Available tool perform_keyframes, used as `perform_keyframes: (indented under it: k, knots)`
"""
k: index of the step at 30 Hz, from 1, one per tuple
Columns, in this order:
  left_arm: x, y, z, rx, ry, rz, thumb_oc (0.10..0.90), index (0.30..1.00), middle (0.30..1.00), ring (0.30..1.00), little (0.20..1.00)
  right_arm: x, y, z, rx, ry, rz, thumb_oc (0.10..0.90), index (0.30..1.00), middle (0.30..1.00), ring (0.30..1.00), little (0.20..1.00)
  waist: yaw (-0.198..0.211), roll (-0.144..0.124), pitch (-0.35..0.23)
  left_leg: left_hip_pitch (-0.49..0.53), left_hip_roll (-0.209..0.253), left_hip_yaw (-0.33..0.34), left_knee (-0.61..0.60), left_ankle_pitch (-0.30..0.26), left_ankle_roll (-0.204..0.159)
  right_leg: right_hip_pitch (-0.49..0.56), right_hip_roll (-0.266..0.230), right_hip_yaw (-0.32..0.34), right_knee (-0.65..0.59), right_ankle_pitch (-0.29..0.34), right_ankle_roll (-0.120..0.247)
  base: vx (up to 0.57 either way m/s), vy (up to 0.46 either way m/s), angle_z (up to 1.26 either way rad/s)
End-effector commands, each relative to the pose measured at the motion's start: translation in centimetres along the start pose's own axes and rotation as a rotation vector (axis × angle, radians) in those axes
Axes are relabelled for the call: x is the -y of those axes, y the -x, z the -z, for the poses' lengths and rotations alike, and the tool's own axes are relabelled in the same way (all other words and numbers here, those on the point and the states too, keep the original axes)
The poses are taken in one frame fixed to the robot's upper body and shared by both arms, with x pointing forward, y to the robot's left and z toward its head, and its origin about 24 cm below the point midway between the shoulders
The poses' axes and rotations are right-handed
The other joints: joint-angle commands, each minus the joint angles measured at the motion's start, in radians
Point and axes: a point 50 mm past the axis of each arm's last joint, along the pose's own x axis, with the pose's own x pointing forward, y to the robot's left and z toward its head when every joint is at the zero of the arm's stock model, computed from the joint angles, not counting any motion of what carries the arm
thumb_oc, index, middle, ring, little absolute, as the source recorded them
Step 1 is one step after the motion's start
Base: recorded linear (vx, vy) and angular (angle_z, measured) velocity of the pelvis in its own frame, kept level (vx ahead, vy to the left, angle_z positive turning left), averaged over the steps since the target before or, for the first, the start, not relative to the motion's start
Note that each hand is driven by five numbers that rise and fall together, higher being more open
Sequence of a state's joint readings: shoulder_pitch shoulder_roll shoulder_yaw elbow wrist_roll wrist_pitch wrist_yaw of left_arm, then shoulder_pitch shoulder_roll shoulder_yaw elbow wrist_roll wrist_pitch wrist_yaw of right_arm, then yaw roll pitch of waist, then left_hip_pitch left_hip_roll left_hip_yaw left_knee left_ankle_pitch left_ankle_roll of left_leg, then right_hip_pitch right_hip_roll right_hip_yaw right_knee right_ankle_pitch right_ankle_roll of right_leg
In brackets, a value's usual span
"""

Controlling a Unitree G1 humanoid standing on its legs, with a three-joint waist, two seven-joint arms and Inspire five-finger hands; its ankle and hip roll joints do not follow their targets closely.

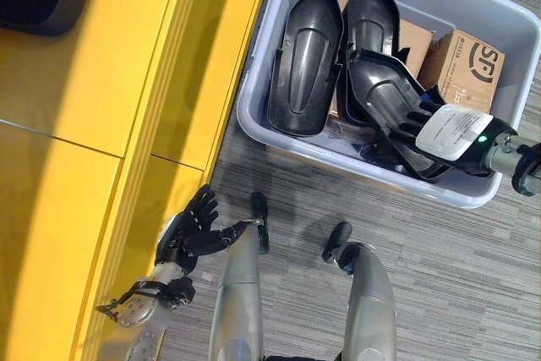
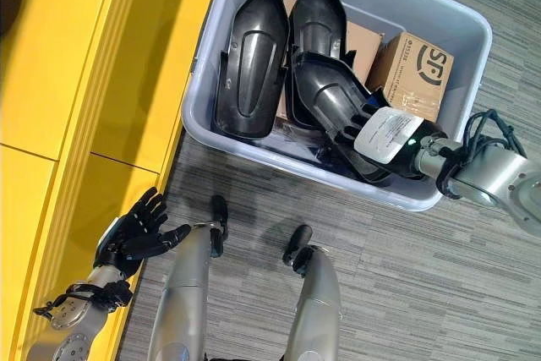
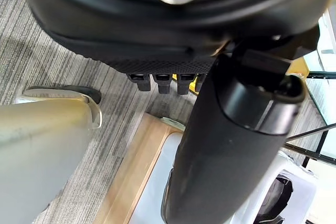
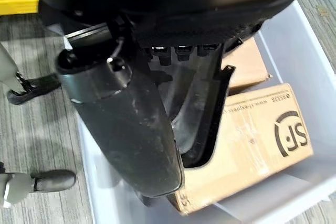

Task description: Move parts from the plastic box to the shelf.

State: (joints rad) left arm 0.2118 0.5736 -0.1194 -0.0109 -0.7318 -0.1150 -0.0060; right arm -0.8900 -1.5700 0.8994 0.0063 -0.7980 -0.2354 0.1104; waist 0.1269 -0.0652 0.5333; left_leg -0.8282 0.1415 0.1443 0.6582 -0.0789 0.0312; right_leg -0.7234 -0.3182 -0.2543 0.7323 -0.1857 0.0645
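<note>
My right hand (image 2: 385, 134) is down in the box (image 2: 456, 23), fingers (image 1: 412, 122) laid on the black part (image 2: 334, 99) nearest me. From my wrist camera my hand is over that part (image 4: 197, 129), though whether I have it clamped, or how tightly, I cannot tell. The part is a long, glossy plastic shell, hollow side up, with a raised lip. Its long axis runs straight out ahead of my fingers toward the box's far left corner, tilted against the parts beyond it.

Just past my fingertips lie two more shells (image 1: 306, 57), side by side and hollow side up, long axes pointing away from me. To the little-finger side of my hand sit cardboard cartons (image 2: 420, 71), matte brown. The wrist camera shows the nearest shell's edge touching one carton (image 4: 262, 135), which the head views leave unclear.

The box is pale grey, smooth, with rounded corners, standing on striped grey carpet (image 1: 456, 276).

My left hand (image 1: 190, 230) hangs low beside the yellow shelf (image 1: 93, 124), fingers spread and holding nothing. The shelf is flat and glossy, with seams.
</note>
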Motion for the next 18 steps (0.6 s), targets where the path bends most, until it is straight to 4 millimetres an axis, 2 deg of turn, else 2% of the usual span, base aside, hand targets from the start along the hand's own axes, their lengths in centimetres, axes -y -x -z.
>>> perform_keyframes:
  k: [1, 7, 15, 18]
  knots:
    - [0.4, 0.8, -1.7, 0.099, -0.037, 0.034, 0.9, 1.0, 1.0, 1.0, 1.0, 1.8, 0.9, 3.2, -0.121, 0.094, 0.048, 0.9, 1.0, 1.0, 1.0, 1.0, 0.018, -0.01, -0.013, 0.057, 0.052, -0.116, 0.027, -0.114, -0.088, 0.027, -0.01, 0.031, -0.025, 0.025, 0.065, 0.0, 0.0, 0.0]
    - [0.5, 0.7, -1.5, 0.1, -0.022, 0.019, 0.9, 1.0, 1.0, 1.0, 1.0, 1.1, 0.5, 4.0, -0.162, 0.084, 0.035, 0.9, 1.0, 1.0, 1.0, 1.0, 0.005, 0.006, -0.013, 0.049, 0.048, -0.12, 0.033, -0.112, -0.088, 0.021, -0.013, 0.033, -0.02, 0.024, 0.064, 0.0, 0.0, 0.0]
    - [0.5, 0.7, -1.4, 0.102, -0.019, 0.019, 0.9, 1.0, 1.0, 1.0, 1.0, -0.1, 0.2, 4.0, -0.182, 0.046, 0.015, 0.9, 1.0, 1.0, 1.0, 1.0, 0.002, 0.014, -0.013, 0.044, 0.049, -0.121, 0.037, -0.114, -0.088, 0.017, -0.014, 0.033, -0.013, 0.021, 0.063, 0.0, 0.0, 0.0]
    - [0.6, 0.7, -1.4, 0.107, -0.006, 0.017, 0.9, 1.0, 1.0, 1.0, 1.0, -0.9, 0.0, 3.9, -0.207, -0.017, 0.029, 0.9, 1.0, 1.0, 1.0, 1.0, 0.0, 0.02, -0.013, 0.037, 0.048, -0.121, 0.042, -0.116, -0.086, 0.007, -0.015, 0.036, -0.009, 0.022, 0.062, 0.0, 0.0, 0.0]
